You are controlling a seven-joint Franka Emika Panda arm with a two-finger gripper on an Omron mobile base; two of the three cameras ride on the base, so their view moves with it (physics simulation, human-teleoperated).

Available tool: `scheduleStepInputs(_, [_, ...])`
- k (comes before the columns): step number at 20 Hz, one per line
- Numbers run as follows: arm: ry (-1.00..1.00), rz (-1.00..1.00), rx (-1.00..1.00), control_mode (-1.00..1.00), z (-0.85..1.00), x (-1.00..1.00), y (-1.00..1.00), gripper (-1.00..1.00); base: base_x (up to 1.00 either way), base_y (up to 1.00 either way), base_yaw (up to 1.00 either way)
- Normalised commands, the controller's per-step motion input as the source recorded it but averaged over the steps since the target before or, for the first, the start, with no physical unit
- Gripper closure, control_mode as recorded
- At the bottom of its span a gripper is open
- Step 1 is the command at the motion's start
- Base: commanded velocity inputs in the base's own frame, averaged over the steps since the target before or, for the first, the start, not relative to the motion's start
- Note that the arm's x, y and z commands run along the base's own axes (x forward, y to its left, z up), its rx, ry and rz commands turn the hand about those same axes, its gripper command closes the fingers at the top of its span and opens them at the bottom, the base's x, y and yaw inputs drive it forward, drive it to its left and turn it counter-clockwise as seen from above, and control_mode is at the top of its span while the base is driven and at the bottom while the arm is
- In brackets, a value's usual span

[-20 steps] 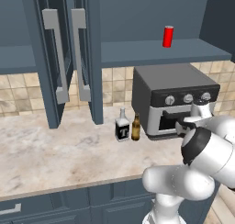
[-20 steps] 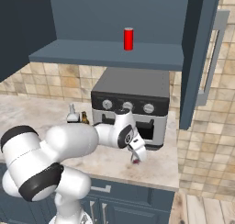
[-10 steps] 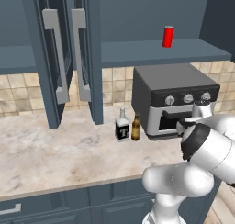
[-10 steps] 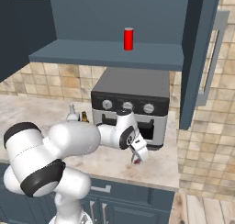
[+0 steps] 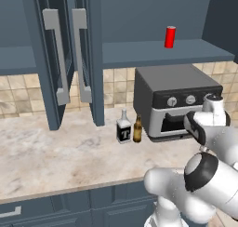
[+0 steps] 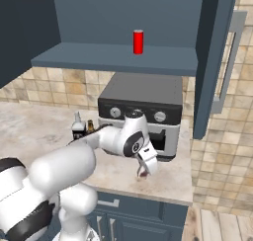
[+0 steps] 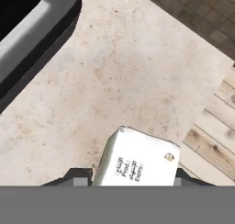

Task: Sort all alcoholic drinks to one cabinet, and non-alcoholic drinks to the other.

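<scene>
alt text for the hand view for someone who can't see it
A pale cream-white box with small printed text sits between the gripper fingertips, which are closed on its sides. Below it lies a speckled beige counter, with the toaster oven's dark edge at upper left and wooden floor at right.

1. We see just the tips of the tool [image 7: 131,179] in the hand view; the grey band cuts them off, and a pale cream-white box [image 7: 136,159] between them hides the gap.
2. The box's label print is mostly too small for us to read.
3. In the right base view, the arm covers part of the liquor bottle [image 6: 77,129] and most of the beer bottle [image 6: 90,126].
4. In the left base view, the arm hides the toaster oven's [image 5: 174,98] lower right corner.
5. The picture edges cut off the wall cabinets [image 5: 60,58].
</scene>
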Motion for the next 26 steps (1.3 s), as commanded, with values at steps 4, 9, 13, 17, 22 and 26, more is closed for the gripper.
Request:
scheduleStepInputs(4, [-0.22,0.07,0.0,-1.0,1.0,-0.47,0.2,1.0,0.0,0.0,0.0])
scheduleStepInputs(9, [-0.19,0.13,0.0,-1.0,1.0,-0.16,0.29,1.0,0.0,0.0,0.0])
scheduleStepInputs(13, [-0.17,0.1,0.0,-1.0,0.96,-0.08,0.22,1.0,0.0,0.0,0.0])
scheduleStepInputs(17, [-0.15,0.1,-0.01,-1.0,0.8,-0.13,0.2,1.0,0.0,0.0,0.0])
scheduleStepInputs(22, [-0.14,0.13,-0.02,-1.0,0.78,-0.15,0.21,1.0,0.0,0.0,0.0])
scheduleStepInputs(26, [-0.11,0.15,-0.01,-1.0,0.75,-0.03,0.38,1.0,0.0,0.0,0.0])
